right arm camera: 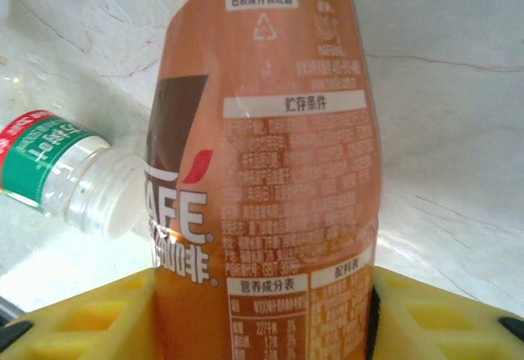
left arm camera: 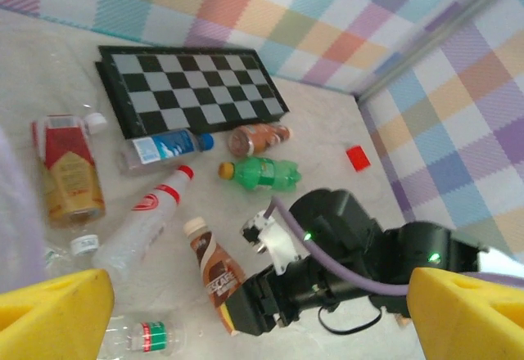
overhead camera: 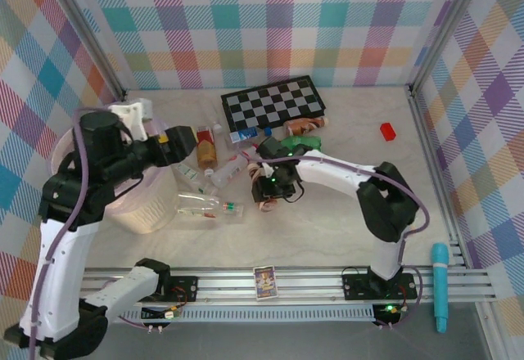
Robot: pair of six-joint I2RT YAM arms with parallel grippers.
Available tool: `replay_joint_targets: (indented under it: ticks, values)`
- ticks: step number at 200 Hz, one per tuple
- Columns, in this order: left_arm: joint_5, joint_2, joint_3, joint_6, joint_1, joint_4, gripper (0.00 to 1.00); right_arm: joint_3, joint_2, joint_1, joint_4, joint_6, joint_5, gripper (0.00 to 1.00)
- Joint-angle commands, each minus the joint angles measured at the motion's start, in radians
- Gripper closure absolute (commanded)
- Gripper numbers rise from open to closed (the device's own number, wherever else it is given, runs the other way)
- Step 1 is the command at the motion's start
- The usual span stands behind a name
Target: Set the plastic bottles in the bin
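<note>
bin (overhead camera: 143,213) far left, pink liner in it. left gripper (overhead camera: 185,141) hangs near the bin's right edge, yellow fingers (left arm camera: 53,307) spread wide, nothing between them. clear bottle (overhead camera: 206,206) with green-red label lies flat just beside the bin. other plastic bottles (left arm camera: 143,221) are scattered on the table between bin and checkerboard (overhead camera: 273,102). right gripper (right arm camera: 262,319) is clamped on a brown coffee bottle (right arm camera: 262,172), mid-table; can't tell if it's off the surface. green bottle (left arm camera: 262,173) lies near it, toward the checkerboard. red block (overhead camera: 387,131) far right, well apart.
</note>
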Motion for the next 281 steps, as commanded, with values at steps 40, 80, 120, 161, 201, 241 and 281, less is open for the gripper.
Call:
replay_joint_targets:
  ticks: [40, 80, 120, 161, 201, 241, 281]
  values:
    - [-0.020, 0.097, -0.013, -0.095, -0.220, 0.230, 0.04, -0.122, -0.378, -0.133, -0.046, -0.112, 0.022, 0.52]
    - [0.029, 0.167, 0.016, -0.123, -0.297, 0.315, 0.05, -0.102, -0.542, -0.132, 0.051, -0.178, -0.004, 0.52]
    - [0.006, 0.227, 0.015, -0.141, -0.368, 0.354, 0.03, -0.145, -0.634, -0.132, 0.293, -0.158, -0.110, 0.52]
    - [-0.032, 0.280, -0.014, -0.151, -0.410, 0.384, 0.02, -0.157, -0.614, -0.125, 0.415, -0.119, -0.225, 0.51]
    - [-0.131, 0.290, -0.058, -0.180, -0.409, 0.449, 0.02, -0.186, -0.614, -0.110, 0.489, -0.088, -0.258, 0.51]
    - [-0.217, 0.299, -0.086, -0.210, -0.409, 0.493, 0.10, -0.221, -0.610, -0.107, 0.572, -0.057, -0.303, 0.50]
    - [-0.215, 0.323, -0.097, -0.227, -0.409, 0.535, 0.25, -0.277, -0.609, -0.101, 0.673, -0.005, -0.323, 0.50]
